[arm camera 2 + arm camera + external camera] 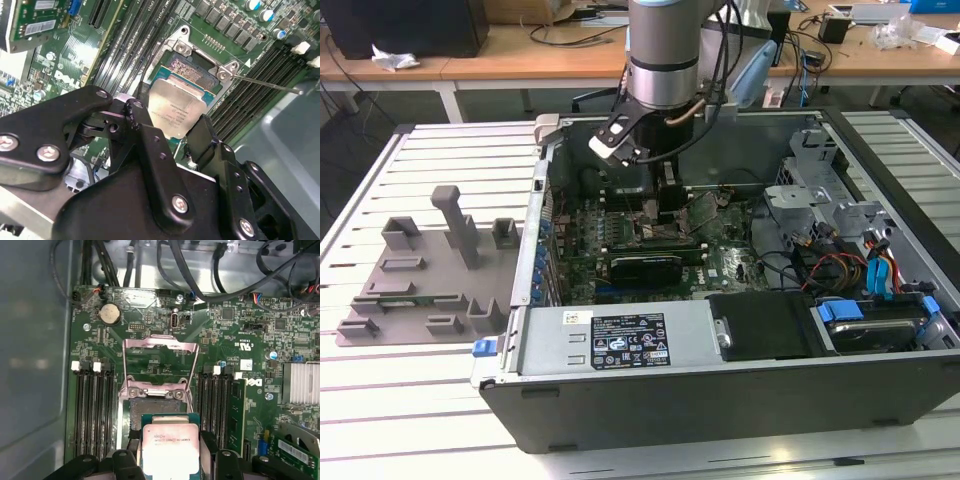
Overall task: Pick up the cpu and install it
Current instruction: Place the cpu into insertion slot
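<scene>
Apparently cpu (170,447) clamped in pincer (172,460), just above socket (154,402).

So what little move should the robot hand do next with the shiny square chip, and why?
Probably ease straight down a little. The black gripper holds the silvery square chip by its edges over the dark square socket, and the socket's metal frame stands flipped open, so the way looks free.

Silvery square cpu (171,450), flat, at open socket (156,404)
</scene>
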Robot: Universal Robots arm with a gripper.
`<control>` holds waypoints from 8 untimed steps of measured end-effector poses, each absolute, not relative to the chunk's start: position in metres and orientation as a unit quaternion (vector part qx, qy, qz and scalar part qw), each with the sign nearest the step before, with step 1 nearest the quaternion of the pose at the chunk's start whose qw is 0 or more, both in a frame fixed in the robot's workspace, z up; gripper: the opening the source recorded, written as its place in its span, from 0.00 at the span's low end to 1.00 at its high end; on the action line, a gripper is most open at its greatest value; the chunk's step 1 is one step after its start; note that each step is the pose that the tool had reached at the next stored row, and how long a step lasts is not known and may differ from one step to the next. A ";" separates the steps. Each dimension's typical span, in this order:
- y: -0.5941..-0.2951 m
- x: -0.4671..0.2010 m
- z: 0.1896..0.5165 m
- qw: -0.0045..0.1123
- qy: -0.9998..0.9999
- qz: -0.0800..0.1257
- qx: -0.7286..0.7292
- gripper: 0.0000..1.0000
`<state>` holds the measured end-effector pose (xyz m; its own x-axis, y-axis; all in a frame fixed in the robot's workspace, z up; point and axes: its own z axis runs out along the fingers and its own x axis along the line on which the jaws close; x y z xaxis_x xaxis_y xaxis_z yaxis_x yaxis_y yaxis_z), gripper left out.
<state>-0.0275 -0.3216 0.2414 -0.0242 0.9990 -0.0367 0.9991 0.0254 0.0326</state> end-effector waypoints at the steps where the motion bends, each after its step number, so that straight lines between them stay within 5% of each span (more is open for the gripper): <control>1: -0.322 -0.027 0.240 0.025 0.713 -0.001 0.700 0.55; 8: -0.321 -0.027 0.226 0.025 0.713 -0.001 0.701 0.55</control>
